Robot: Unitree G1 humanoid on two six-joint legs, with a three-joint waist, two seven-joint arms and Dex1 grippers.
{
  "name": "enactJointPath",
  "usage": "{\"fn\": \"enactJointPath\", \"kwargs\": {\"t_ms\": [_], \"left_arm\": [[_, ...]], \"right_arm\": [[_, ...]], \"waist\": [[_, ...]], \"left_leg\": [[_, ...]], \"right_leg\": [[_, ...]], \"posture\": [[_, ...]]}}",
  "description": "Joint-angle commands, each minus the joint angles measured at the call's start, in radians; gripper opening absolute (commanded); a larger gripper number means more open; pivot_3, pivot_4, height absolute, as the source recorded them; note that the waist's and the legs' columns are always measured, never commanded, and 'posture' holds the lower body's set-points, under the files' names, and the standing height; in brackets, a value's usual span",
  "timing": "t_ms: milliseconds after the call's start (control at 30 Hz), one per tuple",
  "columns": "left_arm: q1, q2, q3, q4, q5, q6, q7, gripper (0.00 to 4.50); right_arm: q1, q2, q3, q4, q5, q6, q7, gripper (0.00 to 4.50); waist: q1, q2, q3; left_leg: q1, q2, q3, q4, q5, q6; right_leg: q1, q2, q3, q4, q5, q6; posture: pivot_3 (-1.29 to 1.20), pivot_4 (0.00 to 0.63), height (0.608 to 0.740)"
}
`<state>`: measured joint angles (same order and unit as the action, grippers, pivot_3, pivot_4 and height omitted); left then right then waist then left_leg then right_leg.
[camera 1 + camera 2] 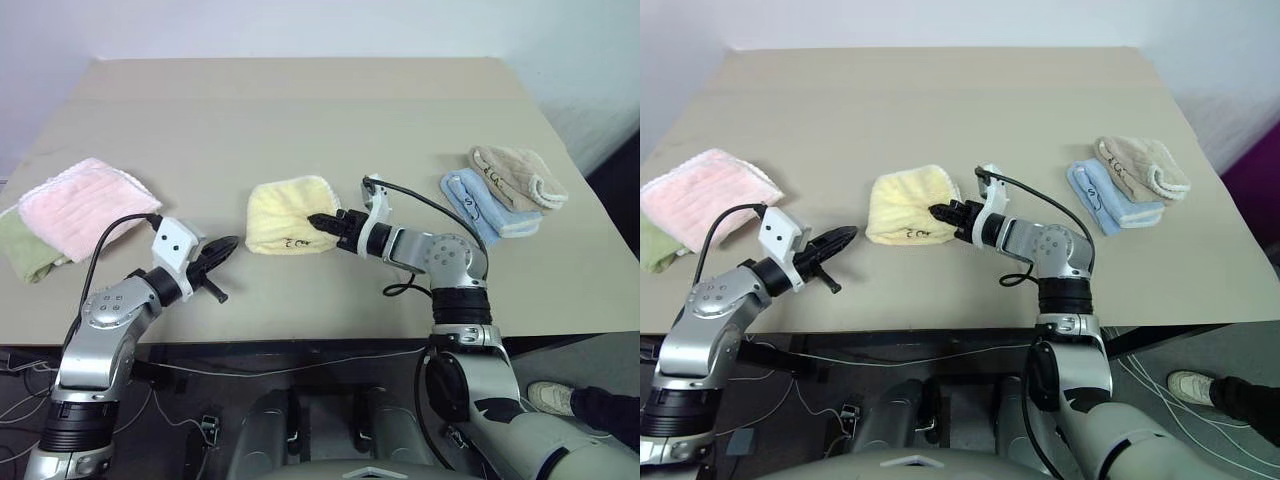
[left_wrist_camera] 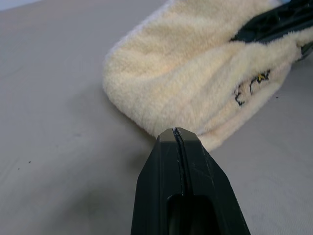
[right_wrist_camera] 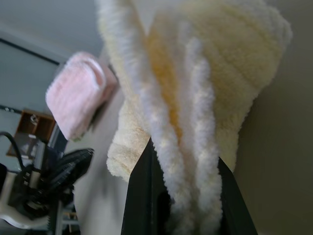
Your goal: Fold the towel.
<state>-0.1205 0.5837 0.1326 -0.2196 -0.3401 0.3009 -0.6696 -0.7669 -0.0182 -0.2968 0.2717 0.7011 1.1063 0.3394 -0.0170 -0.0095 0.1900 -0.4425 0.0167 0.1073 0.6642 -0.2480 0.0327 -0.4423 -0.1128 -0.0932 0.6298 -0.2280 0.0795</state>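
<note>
The pale yellow towel (image 1: 285, 212) lies folded into a thick pad at the middle of the table (image 1: 300, 110), dark lettering on its near edge. My right gripper (image 1: 322, 221) reaches in from the right and is shut on the towel's right edge. In the right wrist view, several terry layers (image 3: 220, 58) are bunched between its black fingers (image 3: 142, 196). My left gripper (image 1: 225, 245) hangs a short way left of the towel, near its front corner, shut and empty. In the left wrist view its closed tips (image 2: 177, 134) point at the towel (image 2: 195, 78) without touching it.
A pink towel (image 1: 80, 205) lies on a green one (image 1: 22, 245) at the table's left edge. A light blue folded towel (image 1: 480, 205) and a beige one (image 1: 515, 175) sit at the right. The table's front edge runs just below both grippers. A person's shoe (image 1: 550, 397) shows on the floor at right.
</note>
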Motion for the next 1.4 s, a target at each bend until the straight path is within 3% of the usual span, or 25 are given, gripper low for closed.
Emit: {"fn": "enactJointPath", "kwargs": {"t_ms": [33, 200, 433, 600, 867, 1300, 1400], "left_arm": [[-0.023, -0.003, -0.002, -0.021, -0.006, -0.006, -0.006, 0.00], [-0.063, -0.022, -0.041, 0.020, 0.007, -0.014, -0.024, 0.00], [-0.149, -0.065, -0.105, 0.096, 0.019, -0.039, -0.056, 0.00], [-0.178, -0.086, -0.129, 0.129, 0.031, -0.054, -0.072, 0.00], [-0.182, -0.097, -0.138, 0.140, 0.042, -0.059, -0.081, 0.00], [-0.170, -0.107, -0.148, 0.135, 0.051, -0.061, -0.079, 0.00], [-0.173, -0.105, -0.146, 0.140, 0.049, -0.061, -0.084, 0.00]], "right_arm": [[-0.034, -0.038, -0.097, -0.128, 0.071, -0.057, -0.029, 0.03], [-0.119, -0.214, -0.272, -0.172, 0.118, -0.140, -0.119, 0.03], [-0.213, -0.443, -0.456, 0.047, 0.062, -0.323, -0.301, 0.03], [-0.155, -0.477, -0.548, 0.196, 0.058, -0.334, -0.476, 0.03], [-0.089, -0.438, -0.557, 0.192, 0.087, -0.323, -0.579, 0.03], [-0.072, -0.448, -0.538, 0.119, 0.100, -0.379, -0.580, 4.26], [-0.064, -0.456, -0.527, 0.089, 0.082, -0.431, -0.581, 4.43]], "waist": [[0.002, 0.000, 0.000], [0.012, 0.000, 0.000], [0.002, 0.000, 0.000], [-0.001, 0.001, 0.000], [0.000, 0.002, 0.000], [0.003, 0.002, 0.000], [0.003, 0.002, 0.000]], "left_leg": [[0.000, 0.000, 0.000, 0.000, 0.000, 0.000], [0.000, -0.001, 0.000, 0.001, 0.000, 0.000], [0.000, 0.000, 0.001, 0.001, 0.000, 0.001], [0.001, 0.000, 0.003, 0.001, 0.001, -0.001], [0.001, 0.000, 0.003, 0.001, 0.002, -0.001], [0.001, 0.000, 0.003, 0.001, 0.001, 0.001], [0.001, 0.000, 0.003, 0.002, 0.001, 0.000]], "right_leg": [[0.000, 0.000, 0.000, 0.000, 0.000, 0.000], [0.000, -0.001, 0.000, 0.000, 0.000, 0.000], [0.001, 0.000, 0.000, 0.000, 0.000, 0.000], [0.001, 0.001, 0.001, 0.000, 0.000, 0.000], [0.001, 0.000, 0.002, 0.000, 0.000, 0.001], [0.001, 0.000, 0.002, 0.000, 0.000, 0.001], [0.001, 0.000, 0.002, 0.000, 0.000, 0.001]], "posture": [[0.00, 0.150, 0.740], [0.00, 0.150, 0.740], [0.00, 0.150, 0.740], [0.00, 0.150, 0.740], [0.00, 0.150, 0.740], [0.00, 0.150, 0.740], [0.00, 0.150, 0.740]]}}
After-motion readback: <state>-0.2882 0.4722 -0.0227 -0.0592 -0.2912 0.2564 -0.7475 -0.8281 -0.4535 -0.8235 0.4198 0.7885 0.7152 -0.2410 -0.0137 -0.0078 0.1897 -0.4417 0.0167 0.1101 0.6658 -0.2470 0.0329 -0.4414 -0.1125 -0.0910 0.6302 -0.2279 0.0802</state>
